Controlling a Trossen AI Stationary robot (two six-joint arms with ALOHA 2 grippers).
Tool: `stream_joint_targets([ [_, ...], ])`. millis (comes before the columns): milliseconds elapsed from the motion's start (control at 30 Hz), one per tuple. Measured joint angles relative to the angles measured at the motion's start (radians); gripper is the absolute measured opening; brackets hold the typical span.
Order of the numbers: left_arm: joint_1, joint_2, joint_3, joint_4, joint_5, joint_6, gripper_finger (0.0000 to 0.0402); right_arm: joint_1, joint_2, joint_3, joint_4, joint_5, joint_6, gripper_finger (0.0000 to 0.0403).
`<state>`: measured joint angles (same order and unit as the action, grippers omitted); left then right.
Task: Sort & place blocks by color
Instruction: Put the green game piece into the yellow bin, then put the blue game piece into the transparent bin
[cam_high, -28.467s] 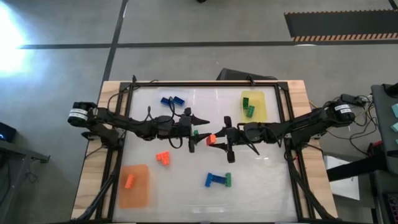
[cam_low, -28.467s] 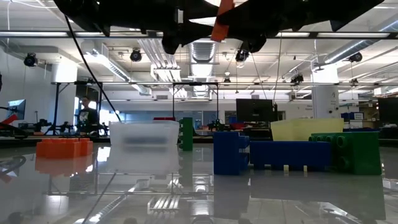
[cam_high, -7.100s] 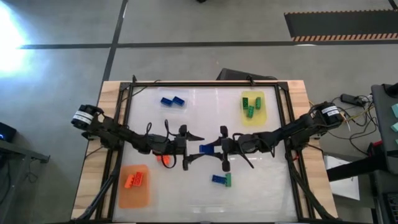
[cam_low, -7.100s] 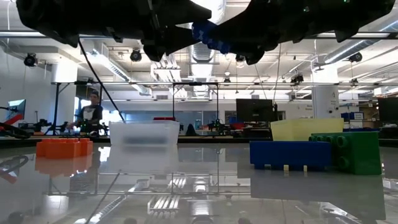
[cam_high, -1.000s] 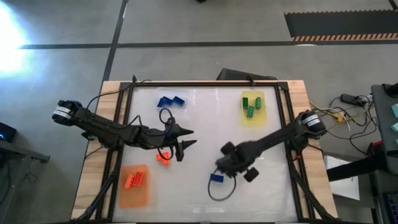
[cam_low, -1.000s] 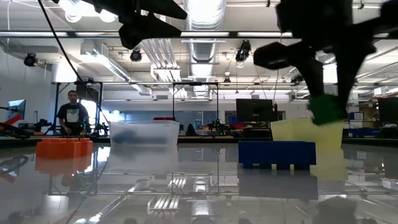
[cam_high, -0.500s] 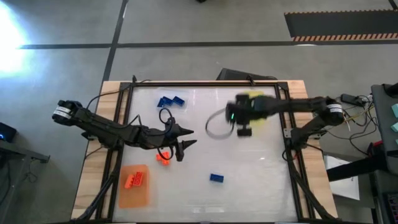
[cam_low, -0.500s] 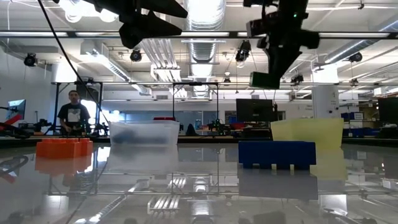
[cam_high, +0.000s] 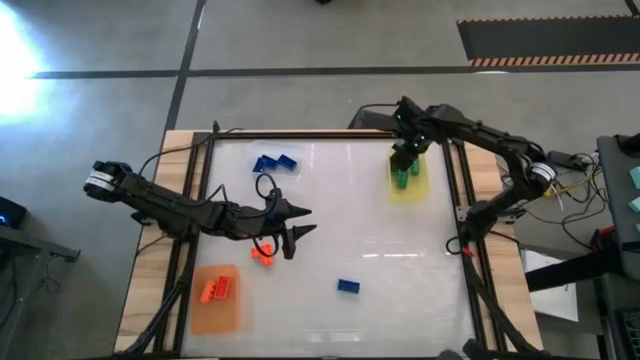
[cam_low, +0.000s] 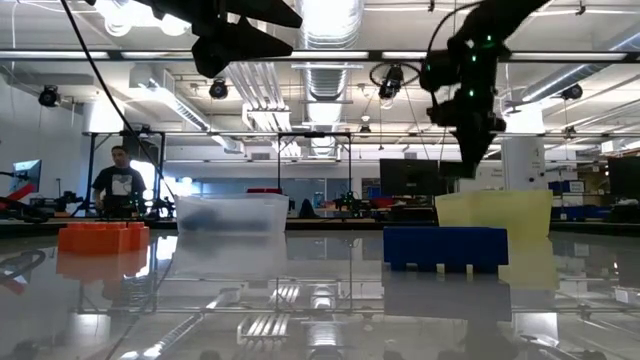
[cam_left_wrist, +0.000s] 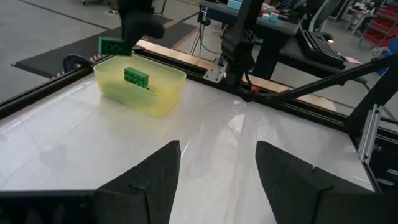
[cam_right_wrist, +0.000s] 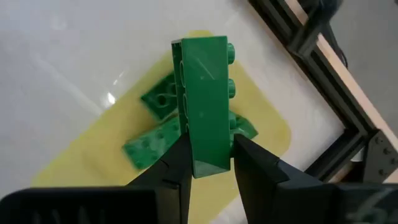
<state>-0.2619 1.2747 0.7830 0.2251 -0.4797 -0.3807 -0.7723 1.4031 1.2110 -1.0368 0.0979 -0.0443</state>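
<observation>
My right gripper hangs over the yellow tray at the table's far right, shut on a green block. It also shows in the high view. Other green blocks lie in the tray. A blue block lies near the table's middle front, and an orange block lies below my left gripper. My left gripper stands open above the table's left middle, holding nothing. Three blue blocks sit at the far left, and orange blocks lie on the orange mat. My right gripper pinches the green block between its two fingers, one on the studded face, the other on the opposite face. The fingers come steeply from above and lie across the block. The block hangs about level, lifted clear above the yellow tray.
A black frame runs around the white table top. In the low view a clear container stands at the far left. A person stands in the room beyond the table.
My right gripper has lifted the green block from beside the blue block near the table's front middle. It swung toward the far right edge until it hung over the yellow tray, rolling its wrist on the way. The blue block has stayed where it lay.
</observation>
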Motion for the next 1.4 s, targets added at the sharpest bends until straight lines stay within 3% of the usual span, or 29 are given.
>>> stream_joint_targets([
  [433, 0.001, 0.000, -0.001, -0.004, 0.000, 0.021, 0.0195, -0.053, 0.095, -0.115, 0.114, 0.011, 0.004, 0.0096],
  [567, 0.002, 0.000, 0.004, 0.004, 0.000, 0.021, 0.0195, -0.053, 0.105, -0.127, 0.116, 0.077, 0.008, 0.0100],
  [900, -0.002, 0.000, 0.000, 0.004, 0.000, -0.007, 0.0195, -0.053, 0.069, -0.120, 0.128, 0.087, 0.011, 0.0161],
  [1133, -0.002, 0.000, -0.002, 0.006, 0.000, -0.006, 0.0195, -0.017, -0.020, -0.116, 0.130, 0.060, 0.054, 0.0166],
  [1400, -0.001, 0.023, 0.000, 0.004, 0.000, -0.018, 0.0195, 0.171, -0.214, -0.120, 0.157, 0.026, 0.124, 0.0166],
])
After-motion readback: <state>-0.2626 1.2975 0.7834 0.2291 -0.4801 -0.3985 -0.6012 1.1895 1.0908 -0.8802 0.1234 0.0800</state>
